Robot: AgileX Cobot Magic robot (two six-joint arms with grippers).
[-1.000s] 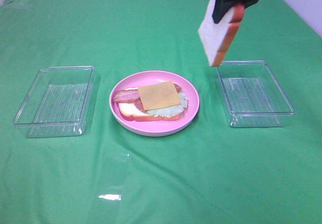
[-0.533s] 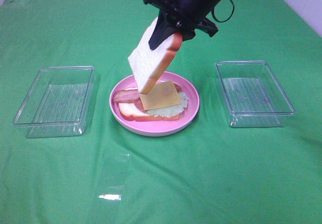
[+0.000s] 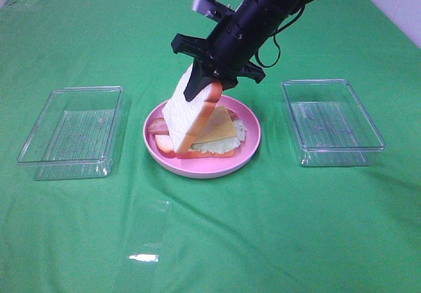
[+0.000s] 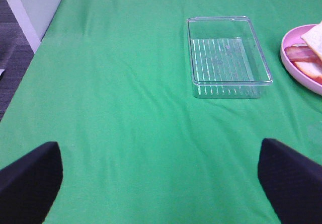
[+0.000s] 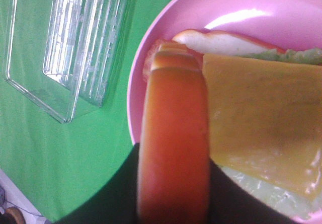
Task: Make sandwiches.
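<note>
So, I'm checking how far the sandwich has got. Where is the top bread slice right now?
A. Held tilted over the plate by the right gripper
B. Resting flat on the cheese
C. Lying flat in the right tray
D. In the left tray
A: the right gripper is shut on the bread slice, which leans at an angle over the pink plate, not yet flat on the cheese.

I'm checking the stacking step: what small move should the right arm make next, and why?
Probably tilt the top bread slice flat and lower it onto the cheese. The right gripper is shut on the slice's upper edge, and the slice leans steeply with its lower edge near the stack's left side on the pink plate, so it still needs to be laid flat.
</note>
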